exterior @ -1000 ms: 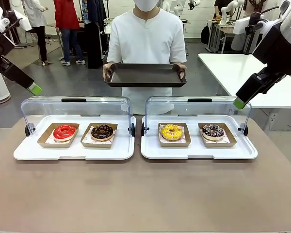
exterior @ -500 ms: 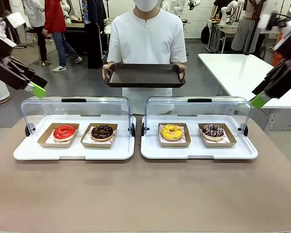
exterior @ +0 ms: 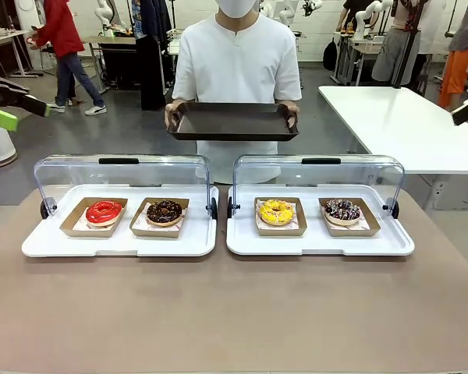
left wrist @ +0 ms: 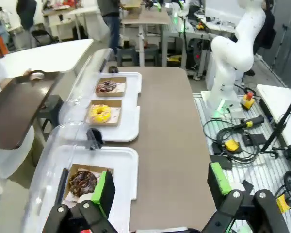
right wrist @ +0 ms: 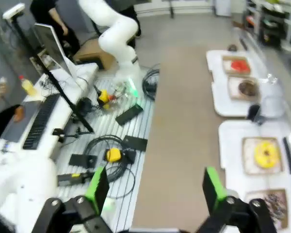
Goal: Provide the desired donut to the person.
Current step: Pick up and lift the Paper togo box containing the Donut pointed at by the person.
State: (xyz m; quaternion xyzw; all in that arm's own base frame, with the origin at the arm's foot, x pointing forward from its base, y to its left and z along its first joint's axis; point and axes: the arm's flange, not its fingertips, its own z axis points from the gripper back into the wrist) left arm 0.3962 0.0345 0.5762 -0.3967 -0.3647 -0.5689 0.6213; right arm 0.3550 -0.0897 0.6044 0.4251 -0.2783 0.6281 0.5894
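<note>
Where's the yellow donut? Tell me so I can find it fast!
On the brown table, find the right-hand white tray. It holds two donuts in cardboard boxes. The left donut is bright yellow, while its neighbour is dark chocolate with sprinkles.

Four donuts: one red donut (exterior: 104, 211), one chocolate donut (exterior: 164, 211), one yellow donut (exterior: 276, 211) and one sprinkled donut (exterior: 342, 209). Four brown boxes (exterior: 93, 232), one under each donut. Two white trays on one counter (exterior: 234, 312): the left tray (exterior: 39, 245) and the right tray (exterior: 398, 243), each carrying two boxes. Two clear lids, the left lid (exterior: 78, 171) and the right lid (exterior: 359, 171), one per tray. One person (exterior: 234, 62) stands behind, with two hands (exterior: 173, 117) on one dark tray (exterior: 234, 123).
</note>
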